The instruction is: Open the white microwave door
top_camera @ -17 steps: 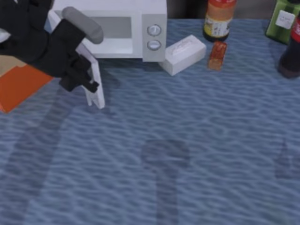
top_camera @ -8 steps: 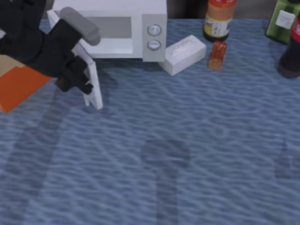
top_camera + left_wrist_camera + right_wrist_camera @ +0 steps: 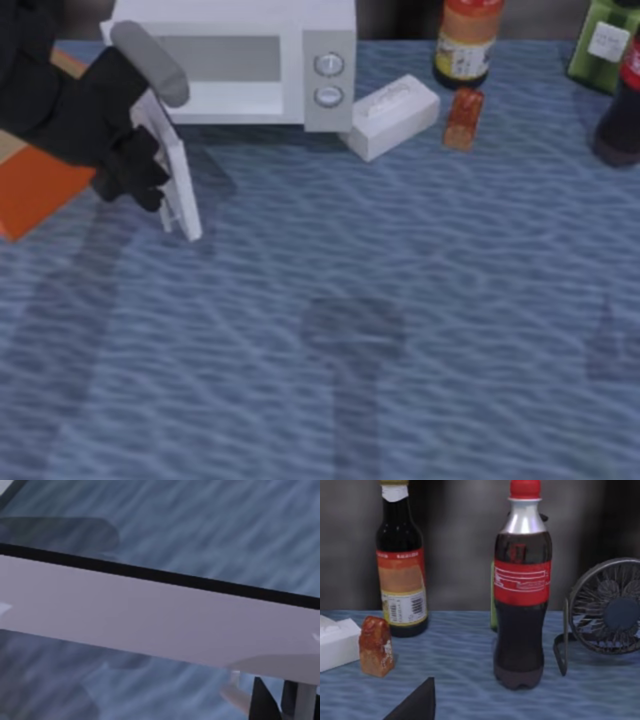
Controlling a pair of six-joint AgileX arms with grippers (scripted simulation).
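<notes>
The door (image 3: 178, 190) is gripped by the left gripper (image 3: 150, 185), swung out from the microwave (image 3: 240, 60); an orange sheet (image 3: 35, 185) is seen just behind it.

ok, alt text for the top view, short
The left gripper holds the white microwave's door swung wide open, edge-on toward the camera. A white carton, bottles and an orange block stand to the right on the blue table.

Left arm (image 3: 70, 105): matte black, blocky housing, with a rounded grey cylindrical part behind the fingers. Left gripper (image 3: 150, 190): black, angular, same finish as the arm. Right wrist view shows only a dark wedge-shaped finger tip (image 3: 415, 705).
</notes>
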